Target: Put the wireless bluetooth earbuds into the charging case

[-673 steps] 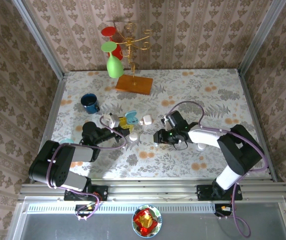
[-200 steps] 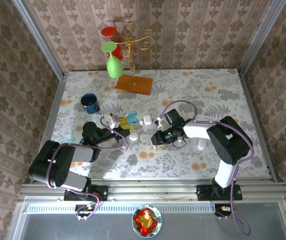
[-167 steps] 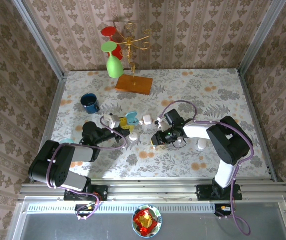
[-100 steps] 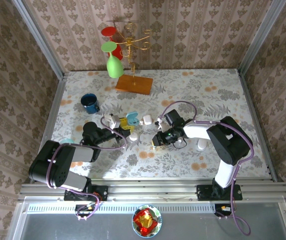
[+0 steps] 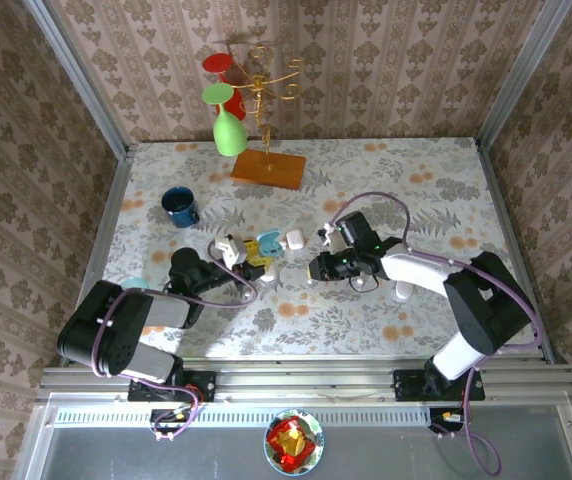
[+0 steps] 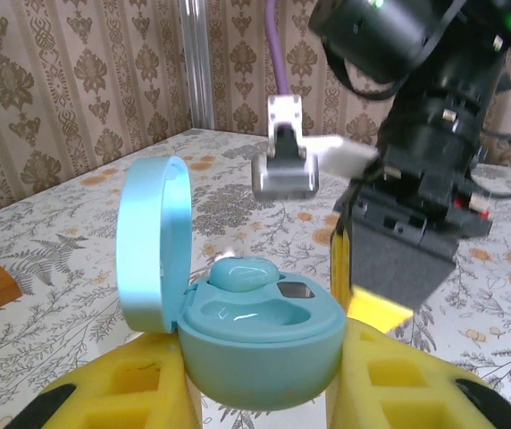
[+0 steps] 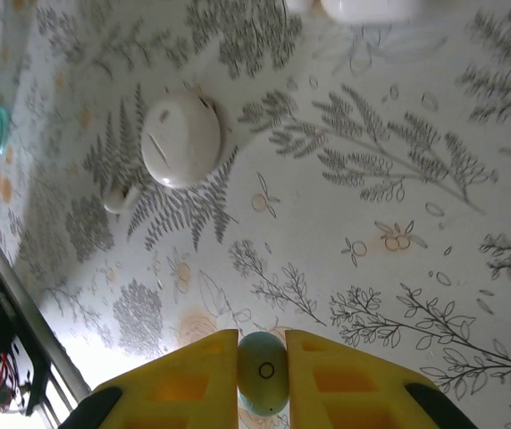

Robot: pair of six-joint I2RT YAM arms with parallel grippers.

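Observation:
My left gripper (image 6: pixel 260 380) is shut on the pale teal charging case (image 6: pixel 264 349), which sits upright between the yellow fingers with its lid (image 6: pixel 153 241) open. One teal earbud (image 6: pixel 242 273) lies in the far socket, and the near socket is empty. My right gripper (image 7: pixel 262 375) is shut on a second pale teal earbud (image 7: pixel 262 371) a little above the tablecloth. From above, the right gripper (image 5: pixel 316 270) hangs just right of the case (image 5: pixel 266 243) held by the left gripper (image 5: pixel 251 262). In the left wrist view the right gripper's fingers (image 6: pixel 389 268) stand close behind the case.
A white pebble case (image 7: pixel 181 140) and a loose white earbud (image 7: pixel 120 198) lie on the floral cloth. Another white case (image 5: pixel 293 239) sits behind the grippers. A blue mug (image 5: pixel 179 205) stands at the left, a glass rack (image 5: pixel 266 165) at the back, a white item (image 5: pixel 403 291) at the right.
My right gripper has closed on the teal earbud and lifted it slightly toward the back. My left gripper has shifted a little with the open case.

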